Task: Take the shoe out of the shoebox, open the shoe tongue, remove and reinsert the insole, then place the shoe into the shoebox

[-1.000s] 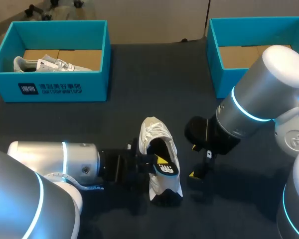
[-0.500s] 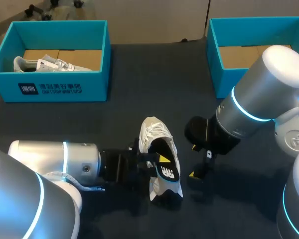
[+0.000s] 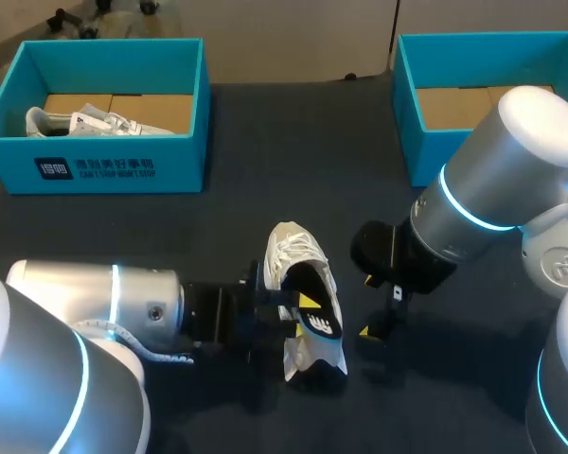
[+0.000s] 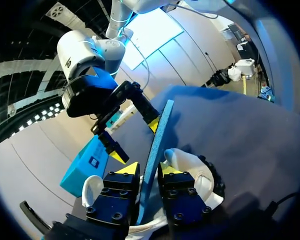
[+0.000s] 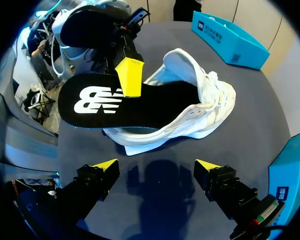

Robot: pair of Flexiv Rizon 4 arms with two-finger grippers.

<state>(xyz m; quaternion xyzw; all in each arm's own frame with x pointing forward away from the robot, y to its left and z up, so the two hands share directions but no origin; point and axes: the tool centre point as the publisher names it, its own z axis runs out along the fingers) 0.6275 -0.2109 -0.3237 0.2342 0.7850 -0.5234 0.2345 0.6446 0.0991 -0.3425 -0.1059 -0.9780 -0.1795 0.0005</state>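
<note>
Head view, starting at left: the left gripper (image 3: pixel 286 305) is clenched on the insole's (image 3: pixel 319 307) edge, above the white shoe (image 3: pixel 296 253) lying on the table. With nothing holding the shoe, I judge the insole could buckle or drag it sideways. The right gripper (image 3: pixel 371 305) hangs spread just right of the shoe, touching nothing.

The left arm (image 3: pixel 95 303) and right arm (image 3: pixel 497 180) are thick silver-grey cylinders ringed with glowing cyan bands. The left claw (image 4: pixel 149 170) and right claw (image 5: pixel 157 165) are black, with yellow wedge tips.
</note>
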